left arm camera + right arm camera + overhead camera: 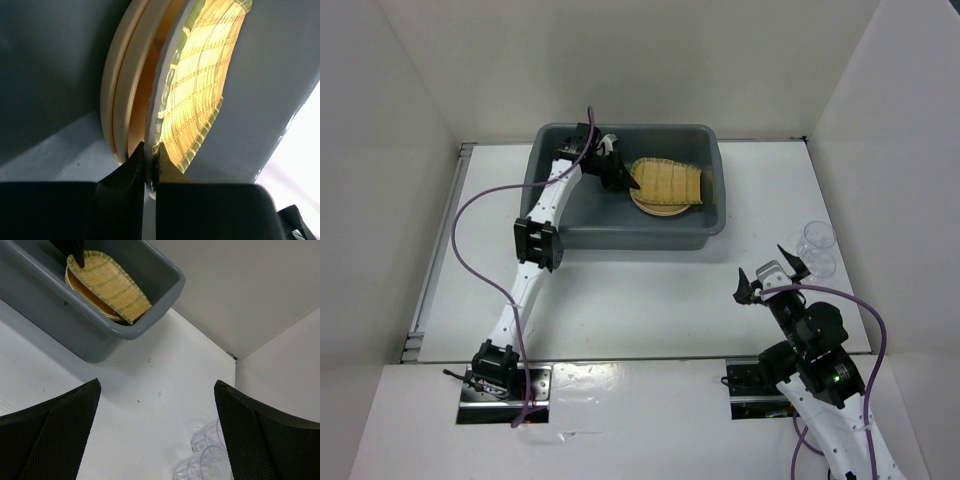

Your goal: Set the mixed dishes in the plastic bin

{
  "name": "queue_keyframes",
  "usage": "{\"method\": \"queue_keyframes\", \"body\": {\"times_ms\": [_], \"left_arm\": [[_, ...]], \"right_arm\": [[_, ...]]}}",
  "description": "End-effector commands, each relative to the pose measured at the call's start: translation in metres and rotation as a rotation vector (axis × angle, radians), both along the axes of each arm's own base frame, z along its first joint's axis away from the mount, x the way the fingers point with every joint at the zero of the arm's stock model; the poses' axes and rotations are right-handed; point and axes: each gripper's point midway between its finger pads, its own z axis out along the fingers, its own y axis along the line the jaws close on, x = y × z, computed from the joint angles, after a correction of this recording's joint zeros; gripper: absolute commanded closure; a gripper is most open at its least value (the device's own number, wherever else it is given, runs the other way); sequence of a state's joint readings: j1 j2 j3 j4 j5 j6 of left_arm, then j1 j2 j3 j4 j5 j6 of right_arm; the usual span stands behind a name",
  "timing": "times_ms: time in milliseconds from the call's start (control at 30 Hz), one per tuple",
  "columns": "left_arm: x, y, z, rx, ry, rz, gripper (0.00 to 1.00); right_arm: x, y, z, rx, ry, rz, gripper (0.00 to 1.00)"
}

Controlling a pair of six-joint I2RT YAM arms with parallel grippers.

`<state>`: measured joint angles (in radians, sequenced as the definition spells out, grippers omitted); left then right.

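Bin [620, 238] holds outstretched left hand [630, 184], seemingly clamped on tray [672, 182] rim; right hand [770, 277] hovers spread apart.

We saw the dark grey plastic bin [620, 236] standing on the desk [650, 295], a deep rectangular tub with rounded corners and a rolled rim. Inside, toward its right end, two round tan-orange plates [653, 209] lay nested one in the other. Across them we found the yellow-green woven bamboo tray [672, 182], slanting. Its rounded end pointed left, raised off the plates and pinched at the rim by the left gripper [628, 180], and its straight end lay near the bin's right wall. Two small clear cups [817, 238] sat side by side on the desk, outside the bin and well to its right.
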<state>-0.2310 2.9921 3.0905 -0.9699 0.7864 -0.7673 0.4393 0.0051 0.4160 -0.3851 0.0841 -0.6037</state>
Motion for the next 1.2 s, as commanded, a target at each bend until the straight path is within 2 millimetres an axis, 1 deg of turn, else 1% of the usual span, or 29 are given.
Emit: {"method": "queue_keyframes", "body": {"times_ms": [0,33,100,133,267,300,367,400,467,500,533,567,600,667,700,733,767,800,833,867,900,933,967,1000,1033,1067,1100,1133,1167], "left_arm": [[0.004,-0.009,0.016,-0.071,-0.054,-0.029,0.83],[0.004,-0.009,0.016,-0.071,-0.054,-0.029,0.54],[0.004,-0.009,0.016,-0.071,-0.054,-0.029,0.30],[0.007,-0.006,0.016,-0.039,-0.069,-0.012,0.00],[0.021,0.010,0.060,0.039,-0.213,0.046,0.00],[0.026,0.021,0.093,0.049,-0.286,0.072,0.00],[0.034,0.040,0.125,0.122,-0.387,0.133,0.00],[0.029,0.054,0.166,0.148,-0.455,0.170,0.00],[0.023,0.074,0.204,0.241,-0.541,0.237,0.00],[0.011,0.102,0.239,0.388,-0.606,0.337,0.00],[0.000,0.099,0.252,0.446,-0.633,0.362,0.00],[-0.009,0.101,0.263,0.482,-0.658,0.371,0.00],[-0.023,0.104,0.278,0.520,-0.691,0.361,0.00],[-0.039,0.098,0.282,0.536,-0.686,0.337,0.00],[-0.045,0.099,0.274,0.553,-0.649,0.321,0.00],[-0.050,0.095,0.270,0.549,-0.624,0.316,0.00],[-0.054,0.094,0.266,0.560,-0.602,0.321,0.00],[-0.054,0.093,0.266,0.581,-0.603,0.341,0.00],[-0.061,0.091,0.279,0.588,-0.632,0.358,0.00],[-0.067,0.083,0.285,0.592,-0.645,0.366,0.00],[-0.067,0.091,0.291,0.616,-0.657,0.400,0.00],[-0.074,0.091,0.305,0.600,-0.676,0.418,0.00],[-0.078,0.092,0.311,0.593,-0.687,0.424,0.00],[-0.079,0.097,0.312,0.599,-0.681,0.430,0.00],[-0.085,0.102,0.322,0.607,-0.700,0.434,0.00],[-0.088,0.104,0.321,0.618,-0.697,0.423,0.00],[-0.087,0.108,0.307,0.648,-0.653,0.409,0.00],[-0.092,0.112,0.309,0.661,-0.646,0.413,0.00],[-0.095,0.113,0.304,0.673,-0.628,0.403,0.00]], "right_arm": [[-0.003,-0.003,0.013,0.038,-0.058,-0.009,0.02],[-0.003,-0.003,0.013,0.038,-0.058,-0.009,0.02],[-0.003,-0.003,0.013,0.038,-0.058,-0.009,0.02],[-0.003,-0.003,0.013,0.038,-0.058,-0.009,0.02],[-0.003,-0.004,0.016,0.053,-0.065,-0.018,0.02],[-0.002,-0.007,0.018,0.073,-0.070,-0.035,0.02],[0.002,-0.009,0.018,0.104,-0.055,-0.063,0.02],[0.004,-0.018,0.021,0.135,-0.061,-0.118,0.02],[0.010,-0.023,0.021,0.175,-0.032,-0.171,0.02],[0.012,-0.029,0.027,0.186,-0.023,-0.212,0.02],[0.015,-0.029,0.027,0.197,0.009,-0.230,0.02],[0.028,-0.026,0.014,0.159,0.105,-0.258,0.02],[0.030,-0.032,0.024,0.158,0.140,-0.311,0.02],[0.051,-0.027,0.022,0.113,0.254,-0.353,0.02],[0.057,-0.027,0.023,0.097,0.279,-0.369,0.02],[0.065,-0.032,0.041,0.107,0.256,-0.389,0.02],[0.079,-0.031,0.038,0.079,0.285,-0.391,0.02],[0.090,-0.033,0.046,0.084,0.272,-0.390,0.02],[0.101,-0.048,0.060,0.089,0.265,-0.413,0.02],[0.124,-0.056,0.042,0.070,0.346,-0.437,0.02],[0.138,-0.069,0.039,0.079,0.377,-0.462,0.02],[0.151,-0.102,0.055,0.124,0.391,-0.503,0.02],[0.162,-0.116,0.050,0.150,0.445,-0.513,0.02],[0.182,-0.127,0.019,0.153,0.561,-0.524,0.02],[0.190,-0.133,0.027,0.145,0.580,-0.549,0.02],[0.196,-0.132,0.018,0.093,0.623,-0.517,0.02],[0.205,-0.131,-0.005,0.079,0.698,-0.493,0.02],[0.208,-0.127,-0.007,0.084,0.726,-0.471,0.02],[0.209,-0.138,-0.015,0.102,0.755,-0.482,0.02]]}}
